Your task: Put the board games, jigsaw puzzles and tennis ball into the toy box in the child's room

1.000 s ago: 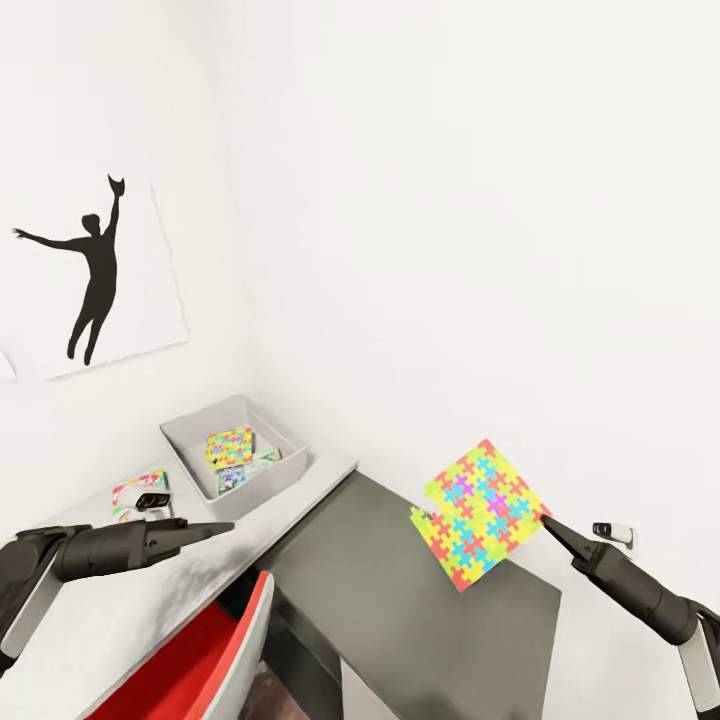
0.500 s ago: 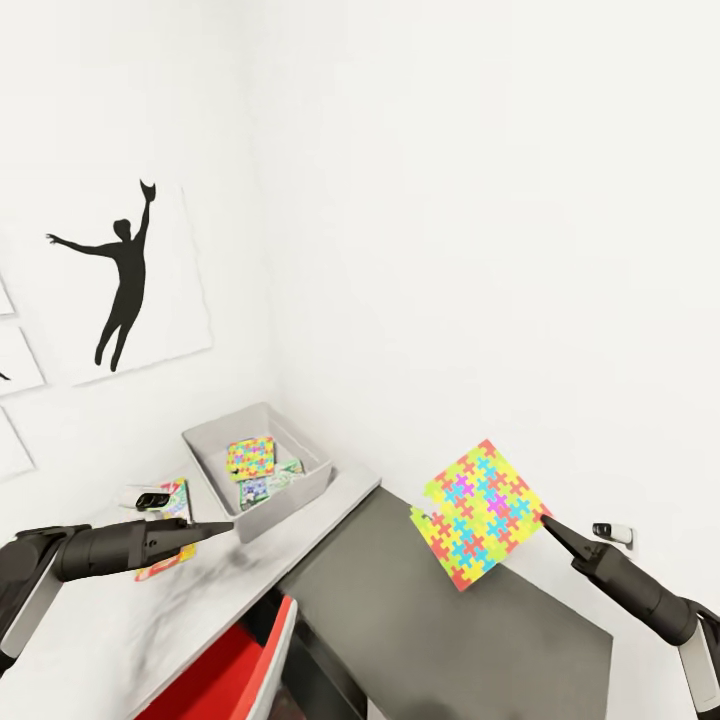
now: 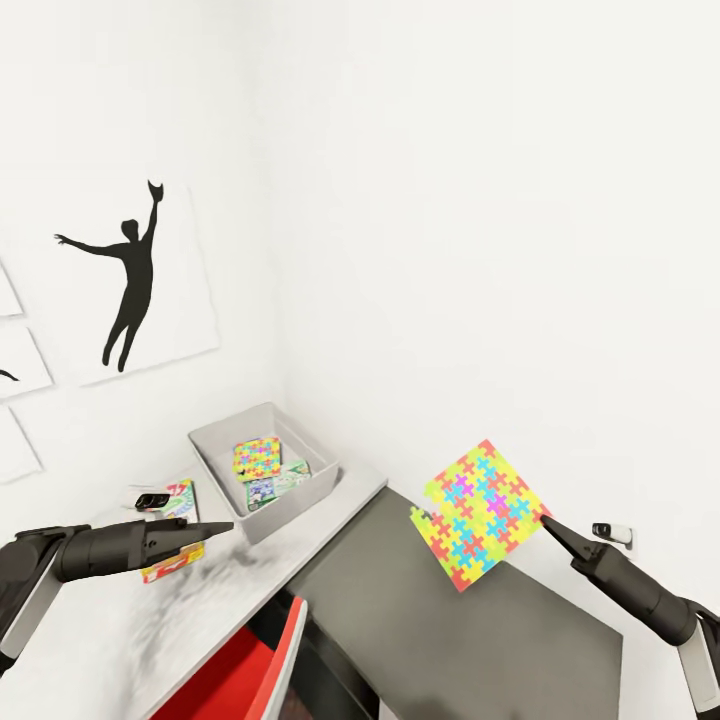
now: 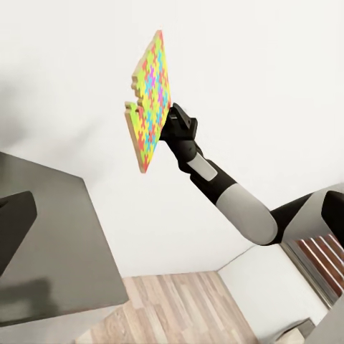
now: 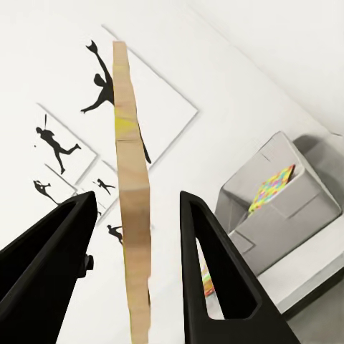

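Jigsaw puzzle number two (image 3: 480, 515) hangs in the air, pinched by one corner in the right gripper (image 3: 547, 523). It is tilted up on its edge over the dark grey cabinet (image 3: 450, 620). In the right wrist view its thin edge sits between the two black fingers (image 5: 208, 265).

Over the last second the whole picture slides to the right. The toy box (image 3: 262, 470) and the wall picture of a jumping person (image 3: 130, 275) both sit further right than before. The puzzle and both arms keep the same spots in the picture. So I think the robot is turning toward the table (image 3: 100, 620), not moving its arms.

The toy box is on the table by the wall corner. Another jigsaw puzzle (image 3: 257, 459) and a board game (image 3: 272, 487) already lie inside it. One more board game (image 3: 170, 505) lies on the table beside the box.

The left gripper (image 3: 222, 526) points at the box. Its fingers are wide open, with nothing in them.

That turn brings the box nearer for the drop, but the puzzle is not over it yet.
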Tool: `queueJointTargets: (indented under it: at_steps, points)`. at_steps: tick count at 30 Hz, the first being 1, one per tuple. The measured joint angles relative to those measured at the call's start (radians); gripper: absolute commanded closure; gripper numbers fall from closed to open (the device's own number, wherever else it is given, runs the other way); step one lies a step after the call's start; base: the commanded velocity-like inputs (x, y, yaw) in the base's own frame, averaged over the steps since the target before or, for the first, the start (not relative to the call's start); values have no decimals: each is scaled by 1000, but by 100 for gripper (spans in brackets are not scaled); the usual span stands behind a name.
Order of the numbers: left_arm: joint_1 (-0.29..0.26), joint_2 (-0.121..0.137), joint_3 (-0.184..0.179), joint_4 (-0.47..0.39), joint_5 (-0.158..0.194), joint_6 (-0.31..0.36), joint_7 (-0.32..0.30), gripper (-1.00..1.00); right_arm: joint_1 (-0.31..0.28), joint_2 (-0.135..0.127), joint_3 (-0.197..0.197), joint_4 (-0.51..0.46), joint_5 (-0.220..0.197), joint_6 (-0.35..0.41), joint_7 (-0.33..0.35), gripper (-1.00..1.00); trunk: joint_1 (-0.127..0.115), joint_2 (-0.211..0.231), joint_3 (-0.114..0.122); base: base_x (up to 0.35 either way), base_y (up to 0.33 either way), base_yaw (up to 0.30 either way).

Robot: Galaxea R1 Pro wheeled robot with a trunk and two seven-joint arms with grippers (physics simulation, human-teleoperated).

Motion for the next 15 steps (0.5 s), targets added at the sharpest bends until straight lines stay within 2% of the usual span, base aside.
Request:
queueJointTargets:
  at_steps: [10, 15]
  points:
    - [0, 0, 0, 0, 0, 0, 0, -100, 0, 0, 1, 1, -1, 0, 0, 100, 0, 0, 0, 3, 83, 0]
    - [0, 0, 1, 0, 0, 0, 0, -100, 0, 0, 1, 2, -1, 0, 0, 100, 0, 0, 0, 125, 125, 0]
